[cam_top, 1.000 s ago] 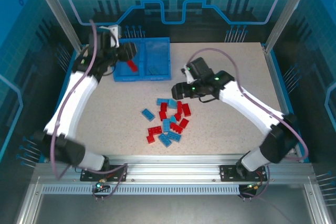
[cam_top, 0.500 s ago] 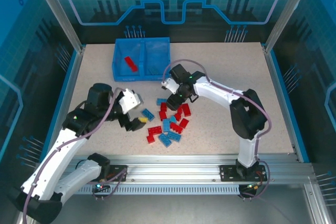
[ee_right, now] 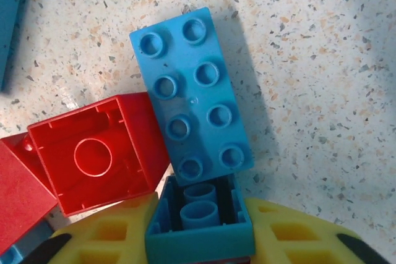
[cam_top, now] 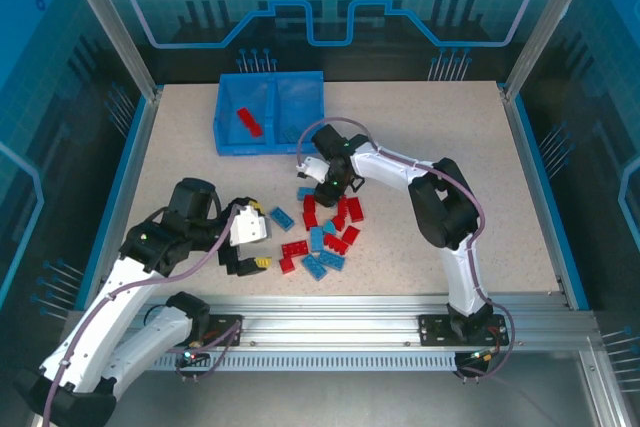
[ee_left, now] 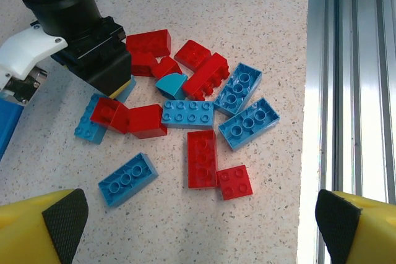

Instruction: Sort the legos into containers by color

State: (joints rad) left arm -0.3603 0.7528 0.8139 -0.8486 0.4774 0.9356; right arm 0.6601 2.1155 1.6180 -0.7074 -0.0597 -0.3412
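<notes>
A: L gripper (cam_top: 257, 238), status?
B: Jaws spread wide, nothing btwn them. Sits over the table (cam_top: 180, 167), near-left of the bricks. On its wrist cam the yellow fingertips (ee_left: 46, 227) are at both bottom corners, with the bricks lying beyond them.
A: Containers?
B: Blue bin (cam_top: 266, 150) at the far side, left of ctr. L compartment (cam_top: 238, 137) has two red bricks (cam_top: 247, 121) lying loose. R compartment (cam_top: 300, 112): contents, can't tell.
A: Loose legos?
B: Lone blue brick (cam_top: 281, 217) just left of the pile, apart from it. Pile (cam_top: 327, 232) is mid-table, red + lt-blue mixed, most touching a neighbour.
A: R gripper (cam_top: 325, 185)?
B: Down at the pile's far edge. Wrist cam: clamped on a lt-blue brick (ee_right: 198, 227), a yellow finger (ee_right: 105, 242) against each side, hollow underside toward the cam. That brick butts the end of an eight-stud blue brick (ee_right: 190, 91) lying studs up. An upside-down red brick (ee_right: 96, 153) touches the eight-stud one's left side.
</notes>
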